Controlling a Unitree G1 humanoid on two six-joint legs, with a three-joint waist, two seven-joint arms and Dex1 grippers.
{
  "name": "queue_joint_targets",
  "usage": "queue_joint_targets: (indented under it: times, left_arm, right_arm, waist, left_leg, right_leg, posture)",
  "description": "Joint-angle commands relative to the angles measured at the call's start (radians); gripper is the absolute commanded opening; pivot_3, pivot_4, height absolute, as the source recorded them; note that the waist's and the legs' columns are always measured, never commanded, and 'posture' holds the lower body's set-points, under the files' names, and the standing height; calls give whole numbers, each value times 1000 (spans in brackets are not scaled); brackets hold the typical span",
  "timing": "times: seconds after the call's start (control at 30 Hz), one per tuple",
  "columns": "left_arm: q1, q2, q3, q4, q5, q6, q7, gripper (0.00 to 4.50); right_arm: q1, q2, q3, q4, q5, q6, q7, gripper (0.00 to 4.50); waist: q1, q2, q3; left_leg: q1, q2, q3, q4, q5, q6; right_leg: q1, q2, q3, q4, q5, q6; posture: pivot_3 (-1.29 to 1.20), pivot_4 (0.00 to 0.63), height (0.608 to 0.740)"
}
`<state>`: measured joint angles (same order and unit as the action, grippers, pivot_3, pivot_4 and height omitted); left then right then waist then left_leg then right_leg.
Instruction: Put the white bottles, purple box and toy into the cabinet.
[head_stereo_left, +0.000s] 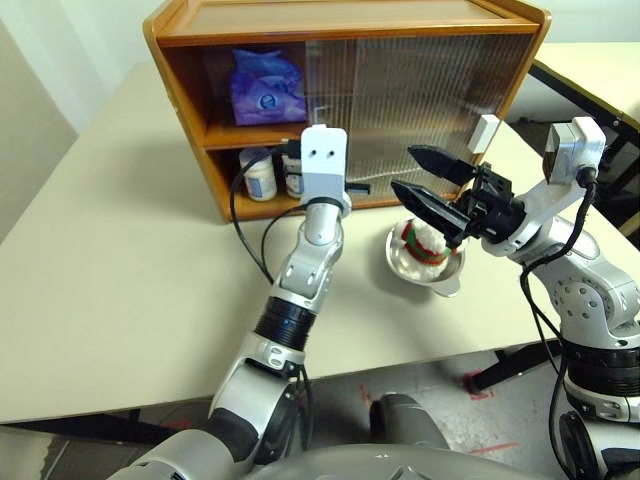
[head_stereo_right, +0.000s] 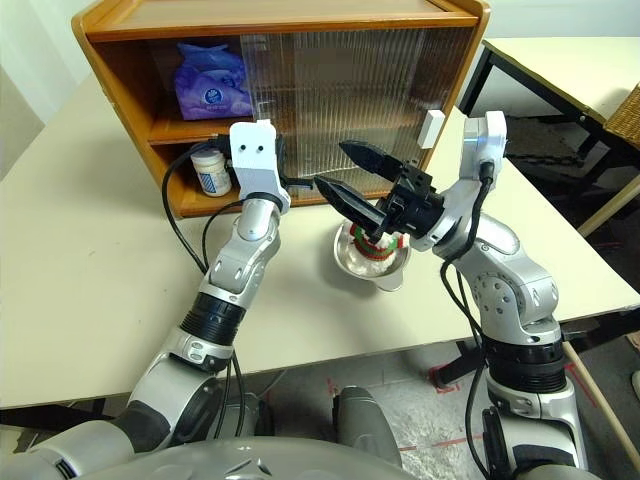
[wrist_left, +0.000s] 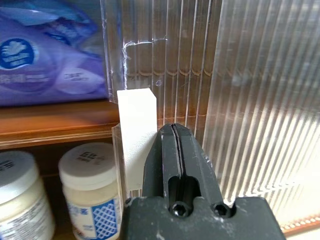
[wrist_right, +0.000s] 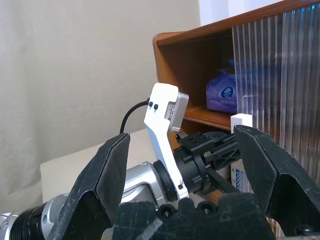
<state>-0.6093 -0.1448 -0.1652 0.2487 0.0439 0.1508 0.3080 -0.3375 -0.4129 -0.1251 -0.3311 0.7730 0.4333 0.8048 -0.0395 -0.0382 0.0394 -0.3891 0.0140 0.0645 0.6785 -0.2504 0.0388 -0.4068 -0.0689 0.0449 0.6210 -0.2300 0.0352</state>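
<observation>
The left gripper (wrist_left: 176, 150), fingers pressed shut, holds nothing and sits against the white block handle (wrist_left: 137, 135) of the cabinet's (head_stereo_left: 180, 70) ribbed sliding door (head_stereo_left: 390, 100). Inside the cabinet, the purple box (head_stereo_left: 265, 85) lies on the upper shelf and the two white bottles (wrist_left: 90, 187) stand on the lower level just past that handle. The left arm reaches forward, roughly level. The right gripper (head_stereo_left: 432, 183), fingers spread wide and empty, hovers before the cabinet, directly over the toy (head_stereo_left: 420, 243) lying in a metal bowl (head_stereo_left: 440, 275) on the table (head_stereo_left: 100, 280).
</observation>
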Motion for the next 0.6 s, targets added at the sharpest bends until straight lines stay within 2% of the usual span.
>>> queue_joint_targets:
  times: [0.03, 0.6]
  left_arm:
    - [10, -46, 28, -25, 15, 13, 38, 33]
    - [71, -14, 90, -152, 49, 104, 59, 33]
  right_arm:
    - [-11, -6, 7, 2, 8, 9, 6, 4500]
    - [-24, 3, 15, 26, 3, 2, 20, 4500]
  waist:
    - [0, 0, 0]
    - [2, 0, 0]
  left_leg:
    - [0, 0, 0, 0, 0, 0]
    - [0, 0, 0, 0, 0, 0]
  right_leg:
    - [0, 0, 0, 0, 0, 0]
    - [0, 0, 0, 0, 0, 0]
  posture:
    - [-60, 1, 740]
    - [-31, 6, 740]
